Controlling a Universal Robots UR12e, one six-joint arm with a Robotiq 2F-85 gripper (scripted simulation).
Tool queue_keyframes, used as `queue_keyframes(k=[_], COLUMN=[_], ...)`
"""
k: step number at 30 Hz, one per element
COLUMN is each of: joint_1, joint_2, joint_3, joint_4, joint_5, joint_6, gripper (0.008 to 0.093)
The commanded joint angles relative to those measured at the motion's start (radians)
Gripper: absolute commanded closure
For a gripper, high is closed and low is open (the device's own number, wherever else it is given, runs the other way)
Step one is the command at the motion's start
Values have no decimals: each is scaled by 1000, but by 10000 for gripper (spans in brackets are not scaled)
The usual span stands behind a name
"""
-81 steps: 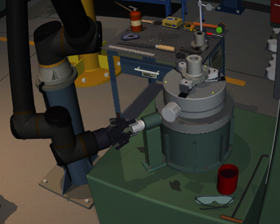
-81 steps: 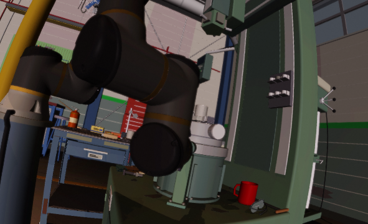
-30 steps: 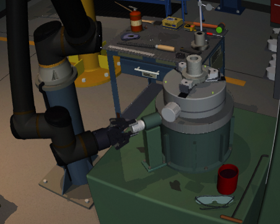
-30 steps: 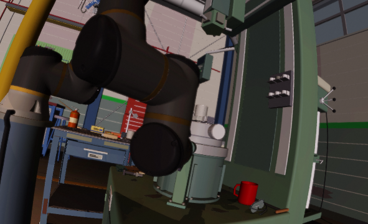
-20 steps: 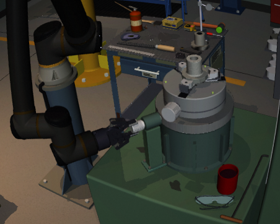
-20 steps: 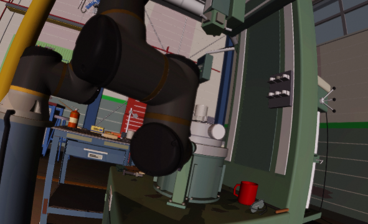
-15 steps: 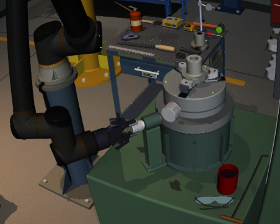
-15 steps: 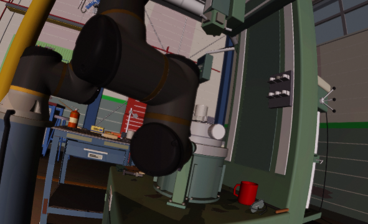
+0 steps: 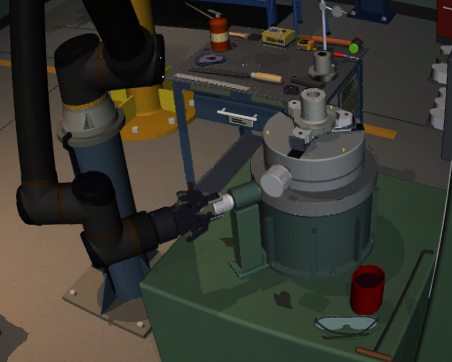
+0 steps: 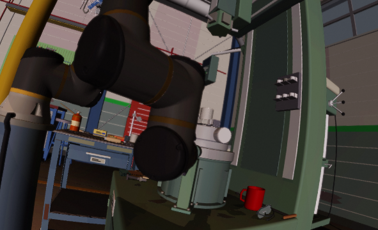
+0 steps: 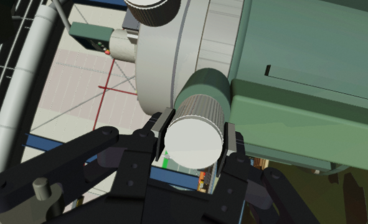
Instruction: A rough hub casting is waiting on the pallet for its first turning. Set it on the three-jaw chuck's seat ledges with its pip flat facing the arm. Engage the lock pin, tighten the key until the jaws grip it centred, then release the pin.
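Note:
My gripper point(image 9: 211, 209) point(image 11: 193, 141) reaches in from the left at the foot of the chuck and is closed around the knurled knob of the lock pin point(image 9: 222, 203) point(image 11: 197, 137), which sticks out of a green bracket point(image 9: 245, 196). Above it the key knob point(image 9: 276, 181) point(image 10: 223, 135) projects from the side of the three-jaw chuck point(image 9: 315, 150). The grey hub casting point(image 9: 313, 108) point(image 10: 206, 115) stands upright between the jaws on top of the chuck. In the second side camera my arm hides the pin and the gripper.
A red mug point(image 9: 367, 289) point(image 10: 252, 198) and safety glasses point(image 9: 346, 324) lie on the green machine bed right of the chuck base. Behind stands a blue workbench point(image 9: 265, 75) with tools and a second hub point(image 9: 323, 64). The machine column point(image 10: 271, 95) rises close behind the chuck.

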Motion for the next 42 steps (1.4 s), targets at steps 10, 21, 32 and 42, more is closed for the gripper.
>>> queue_keyframes(k=[10,21,32,42], joint_1=[0,0,-12,-71], joint_2=[-1,-1,1,8], joint_3=[0,0,-4,-22], joint_4=[0,0,2,14], joint_5=[0,0,-12,-70], joint_6=[0,0,0,0], gripper=[379,284,284,284])
